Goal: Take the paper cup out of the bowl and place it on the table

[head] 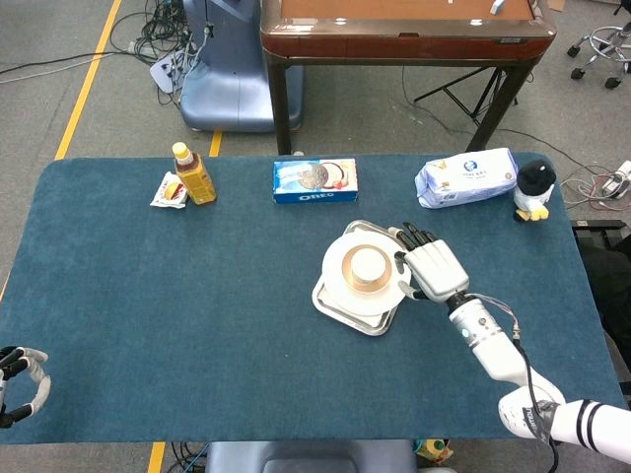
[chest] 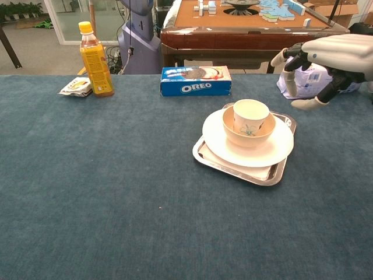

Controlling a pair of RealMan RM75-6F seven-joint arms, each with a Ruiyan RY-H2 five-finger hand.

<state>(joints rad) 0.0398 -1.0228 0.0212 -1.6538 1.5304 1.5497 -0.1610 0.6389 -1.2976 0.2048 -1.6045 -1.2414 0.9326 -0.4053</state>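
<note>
White paper cup point(chest: 250, 117) sits upright in the tan bowl point(chest: 247, 135), stacked on white plate point(chest: 247, 146) and steel tray point(chest: 242, 166). Right hand point(head: 431, 273) hovers just beside the bowl, fingers spread and empty, looks staged for a side grasp. Left hand point(head: 18, 379) loosely curled at the table edge, holding nothing

The paper cup point(chest: 250, 116) is sitting in the bowl point(chest: 247, 135), on a plate point(chest: 217, 137), on a tray point(chest: 205, 156), with the right hand point(head: 431, 272) hovering just right.

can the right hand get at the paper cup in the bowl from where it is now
Probably yes: the right hand hovers open beside the bowl, and the paper cup stands upright with nothing over it.
</note>
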